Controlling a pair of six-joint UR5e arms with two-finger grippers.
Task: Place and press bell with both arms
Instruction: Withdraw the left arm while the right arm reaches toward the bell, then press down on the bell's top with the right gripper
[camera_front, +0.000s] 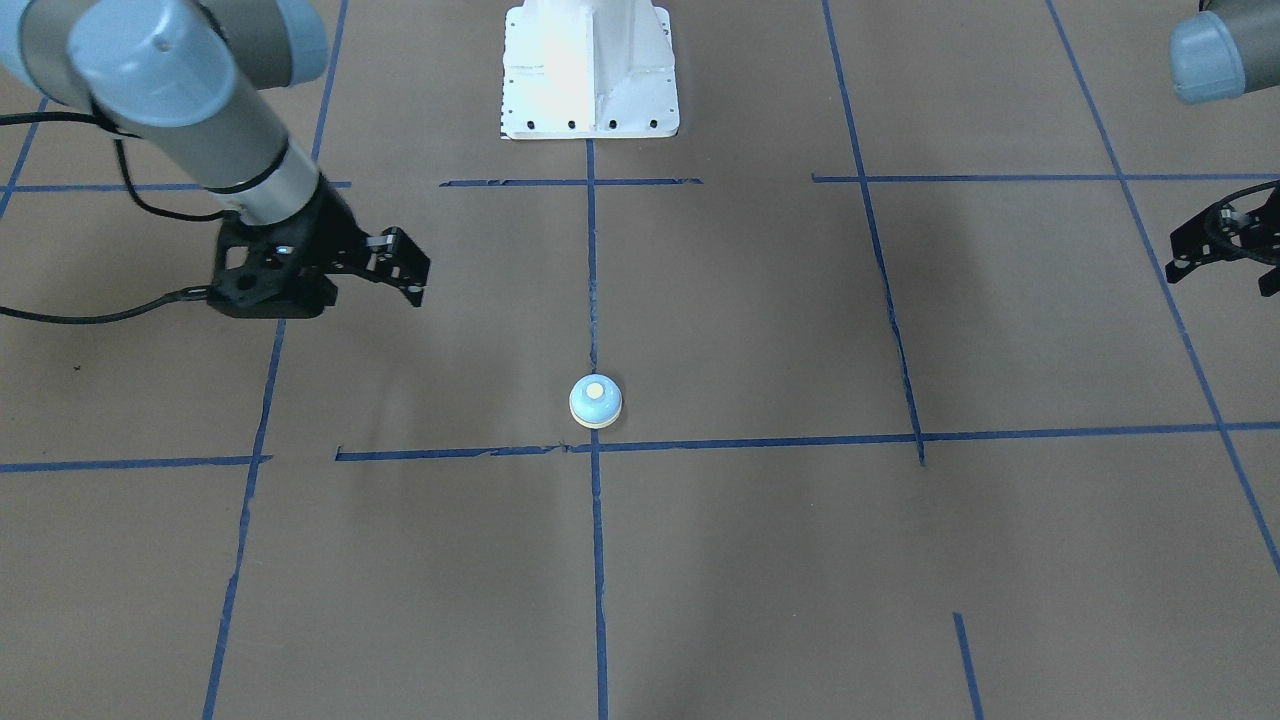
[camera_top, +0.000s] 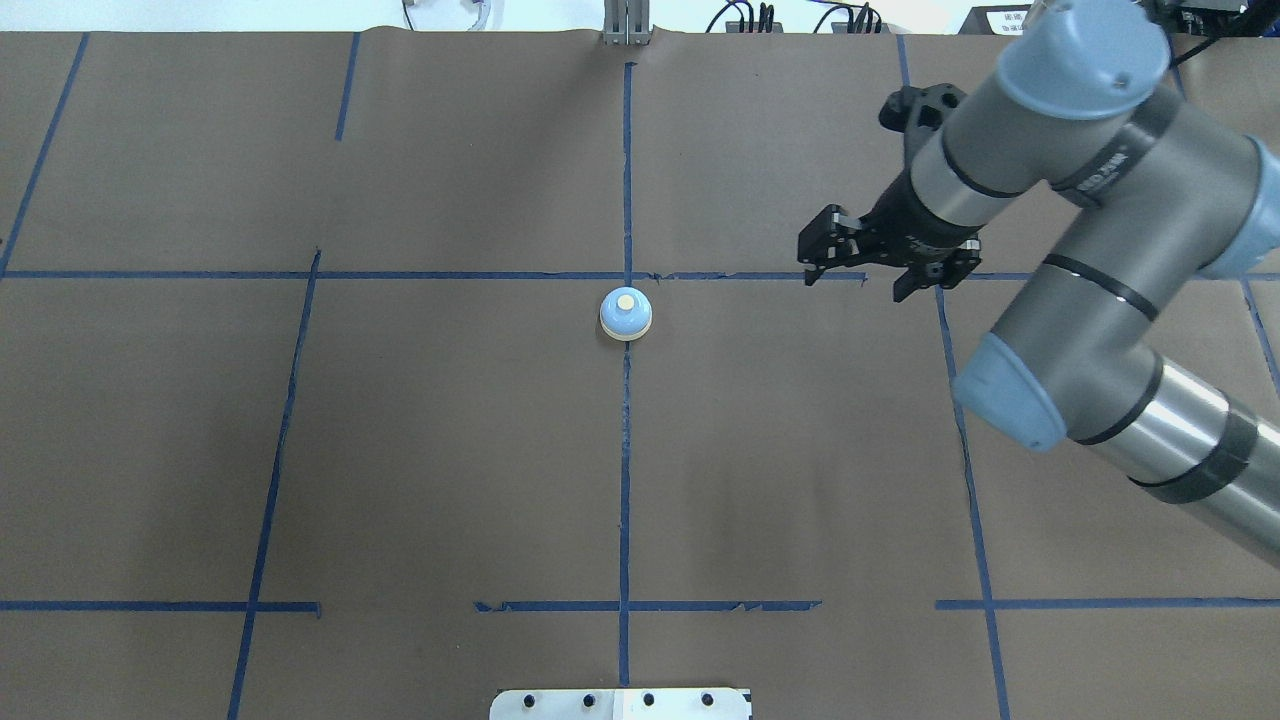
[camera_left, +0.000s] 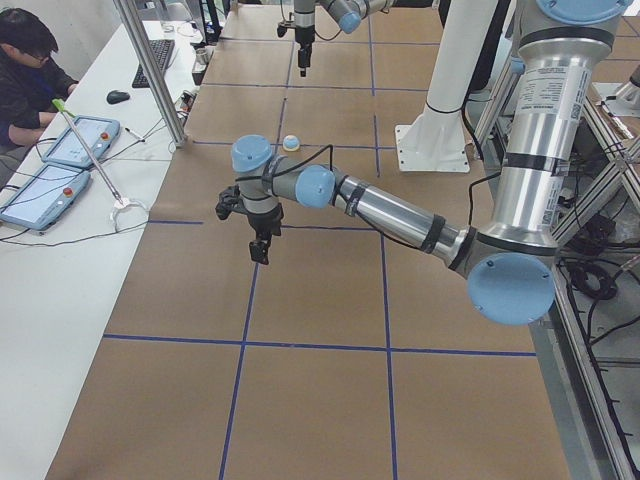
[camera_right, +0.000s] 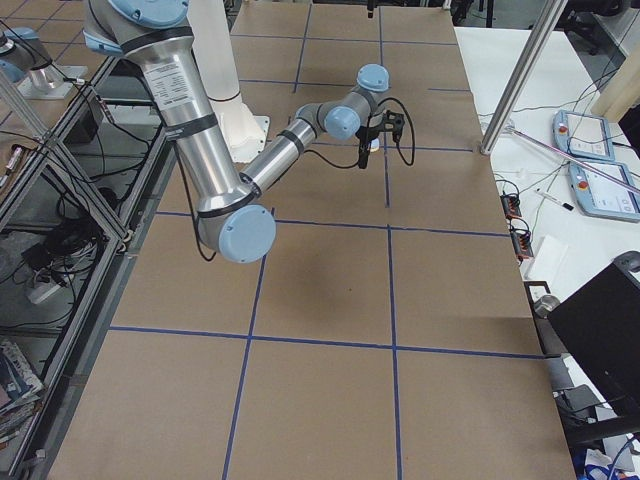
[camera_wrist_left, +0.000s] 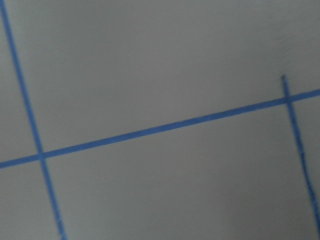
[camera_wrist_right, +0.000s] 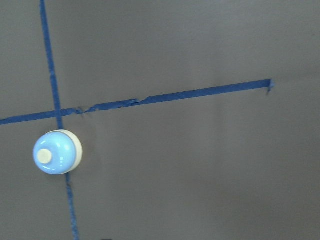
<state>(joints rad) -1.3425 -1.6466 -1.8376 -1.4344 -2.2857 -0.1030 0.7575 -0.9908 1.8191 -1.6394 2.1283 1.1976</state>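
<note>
The bell (camera_front: 596, 401), a light-blue dome with a cream rim and button, stands upright on the centre tape line (camera_top: 626, 314). It also shows in the right wrist view (camera_wrist_right: 56, 152) and, small, in the exterior left view (camera_left: 291, 143). My right gripper (camera_top: 853, 284) hangs open and empty above the table to the bell's right, well apart from it (camera_front: 350, 290). My left gripper (camera_front: 1225, 268) is open and empty far out on the left side of the table (camera_left: 245, 232), outside the overhead view. The left wrist view shows only paper and tape.
Brown paper with a blue tape grid (camera_top: 625, 480) covers the table. The white pedestal base (camera_front: 590, 75) stands at the robot's edge. A seated operator (camera_left: 25, 75) and tablets (camera_left: 60, 165) are at a side table beyond the far edge.
</note>
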